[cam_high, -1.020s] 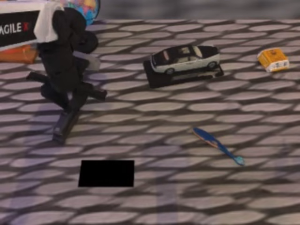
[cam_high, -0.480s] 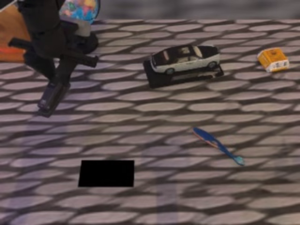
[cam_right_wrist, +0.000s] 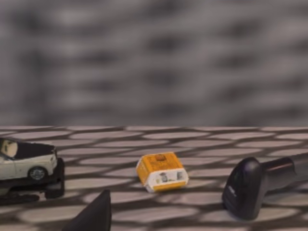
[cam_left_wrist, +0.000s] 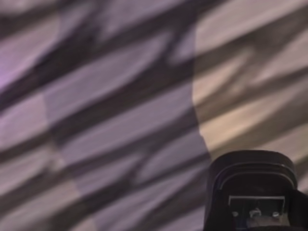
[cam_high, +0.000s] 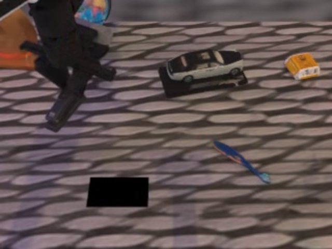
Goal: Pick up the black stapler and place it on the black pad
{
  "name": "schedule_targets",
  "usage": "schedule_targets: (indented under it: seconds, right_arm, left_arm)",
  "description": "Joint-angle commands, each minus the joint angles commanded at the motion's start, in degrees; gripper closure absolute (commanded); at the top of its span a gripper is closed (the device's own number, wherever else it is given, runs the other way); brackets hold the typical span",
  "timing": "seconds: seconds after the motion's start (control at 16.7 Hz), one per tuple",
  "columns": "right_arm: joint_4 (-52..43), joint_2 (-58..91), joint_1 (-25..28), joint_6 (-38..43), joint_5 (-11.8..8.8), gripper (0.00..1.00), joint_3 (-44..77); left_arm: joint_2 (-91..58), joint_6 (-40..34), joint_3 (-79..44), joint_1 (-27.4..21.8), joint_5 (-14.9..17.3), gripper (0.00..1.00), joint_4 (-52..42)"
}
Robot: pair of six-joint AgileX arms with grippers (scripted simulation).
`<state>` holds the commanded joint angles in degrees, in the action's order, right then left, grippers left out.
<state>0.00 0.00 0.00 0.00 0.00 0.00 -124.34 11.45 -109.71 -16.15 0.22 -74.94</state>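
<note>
Holding the small, narrow, dark grey-black stapler (cam_high: 62,110) clenched in the left gripper (cam_high: 74,87), hanging in the air, well apart from the flat, thin, pure-black rectangular pad (cam_high: 118,192), beyond its far-left corner. Compared with a second ago, having lifted it farther from the pad, and now drifting slightly back toward the pad. Probably meaning: picking finished, carrying just beginning, placing not yet done. Keeping the right arm parked, well apart from the pad.

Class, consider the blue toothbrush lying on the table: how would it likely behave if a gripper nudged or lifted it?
The toothbrush looks thin and narrow, so probably light and easily slid. Its flat, slightly curved handle suggests it would pivot rather than roll. Being slim, it may slip between fingers.
</note>
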Motion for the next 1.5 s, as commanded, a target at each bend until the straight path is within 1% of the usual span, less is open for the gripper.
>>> schedule_targets:
  seconds: [0.24,0.54,0.72,0.84,1.2,1.32,1.5]
  right_arm:
    - [0.0,0.0,0.0,0.0,0.0,0.0,0.0]
    - [0.0,0.0,0.0,0.0,0.0,0.0,0.0]
    - [0.0,0.0,0.0,0.0,0.0,0.0,0.0]
    - [0.0,0.0,0.0,0.0,0.0,0.0,0.0]
    - [0.0,0.0,0.0,0.0,0.0,0.0,0.0]
    - [0.0,0.0,0.0,0.0,0.0,0.0,0.0]
    - [0.0,0.0,0.0,0.0,0.0,0.0,0.0]
  left_arm:
    - [4.6,11.5,6.6,-7.2,0.1,1.0,1.7]
    - [11.5,29.9,16.7,-18.1,0.4,1.0,4.1]
    - [15.0,36.7,20.9,-22.6,0.4,1.0,5.6]
    - [16.0,38.2,22.0,-23.8,0.4,1.0,6.0]
    - [15.6,38.3,22.7,-23.4,0.4,1.0,6.8]
    - [15.1,38.6,25.5,-23.0,0.3,1.0,10.0]
    - [13.6,39.4,31.8,-22.1,0.4,1.0,18.3]
